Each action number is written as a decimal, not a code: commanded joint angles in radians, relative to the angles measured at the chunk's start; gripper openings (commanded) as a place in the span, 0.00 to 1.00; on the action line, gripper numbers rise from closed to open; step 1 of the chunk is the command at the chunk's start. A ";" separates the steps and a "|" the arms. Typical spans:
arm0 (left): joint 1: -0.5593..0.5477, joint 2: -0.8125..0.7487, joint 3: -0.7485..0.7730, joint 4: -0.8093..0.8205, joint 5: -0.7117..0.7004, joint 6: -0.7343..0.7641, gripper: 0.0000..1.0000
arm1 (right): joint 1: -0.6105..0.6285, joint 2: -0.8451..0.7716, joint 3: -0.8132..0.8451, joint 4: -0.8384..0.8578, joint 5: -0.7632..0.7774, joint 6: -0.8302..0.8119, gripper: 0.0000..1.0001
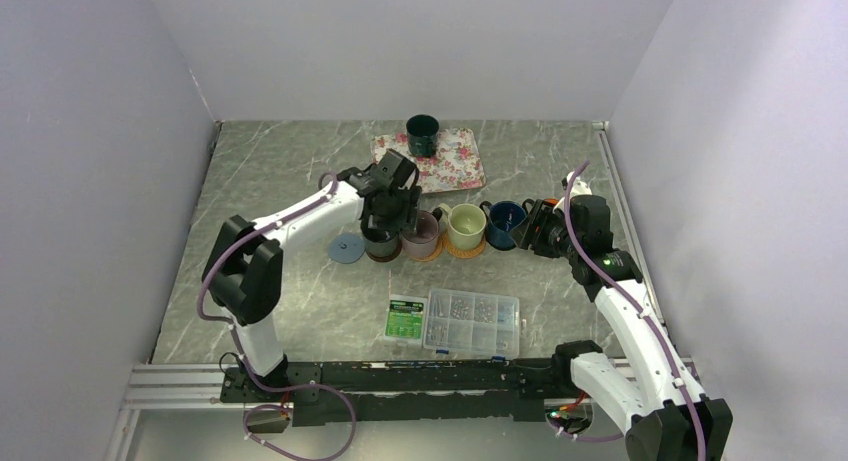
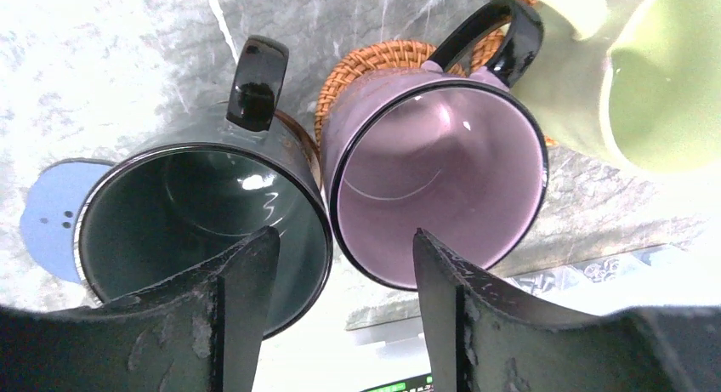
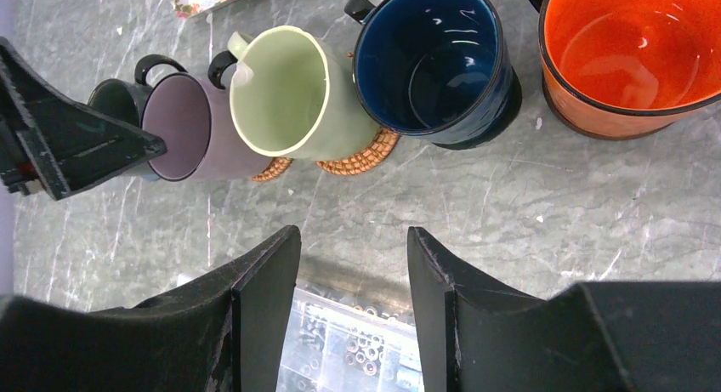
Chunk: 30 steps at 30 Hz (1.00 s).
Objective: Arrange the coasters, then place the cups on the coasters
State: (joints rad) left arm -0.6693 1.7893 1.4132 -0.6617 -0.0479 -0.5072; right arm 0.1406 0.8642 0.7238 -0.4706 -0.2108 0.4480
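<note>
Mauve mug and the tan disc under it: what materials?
Mauve handled mug: looks glazed ceramic, glossy, with sharp highlights on the black rim and handle. Tan round coaster beneath it: woven rattan or similar fibre, matte, visible coiled weave.

Bright, even light is cast from overhead. In the left wrist view the tabletop (image 2: 68, 77) left of the mauve cup (image 2: 438, 184) is washed out, glare is caught on its glossy handle, and the fingers (image 2: 246, 324) below it are slightly blurred.
</note>
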 commanded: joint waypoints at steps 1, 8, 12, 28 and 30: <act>-0.005 -0.074 0.082 -0.046 -0.047 0.042 0.66 | -0.002 0.001 0.004 0.019 -0.009 -0.015 0.54; -0.003 -0.108 0.102 -0.010 -0.095 0.106 0.70 | -0.002 0.001 0.004 0.018 -0.015 -0.016 0.54; 0.019 -0.075 0.146 -0.012 -0.074 0.138 0.72 | -0.002 -0.006 0.007 0.006 -0.009 -0.020 0.54; 0.135 0.032 0.171 0.122 0.192 0.183 0.75 | -0.002 -0.021 0.019 -0.029 0.004 -0.023 0.54; 0.137 0.050 0.178 0.121 0.198 0.181 0.75 | -0.003 -0.021 0.020 -0.029 0.002 -0.022 0.54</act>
State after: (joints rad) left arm -0.5289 1.8133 1.5436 -0.5793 0.0898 -0.3492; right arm 0.1406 0.8619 0.7238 -0.4988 -0.2153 0.4366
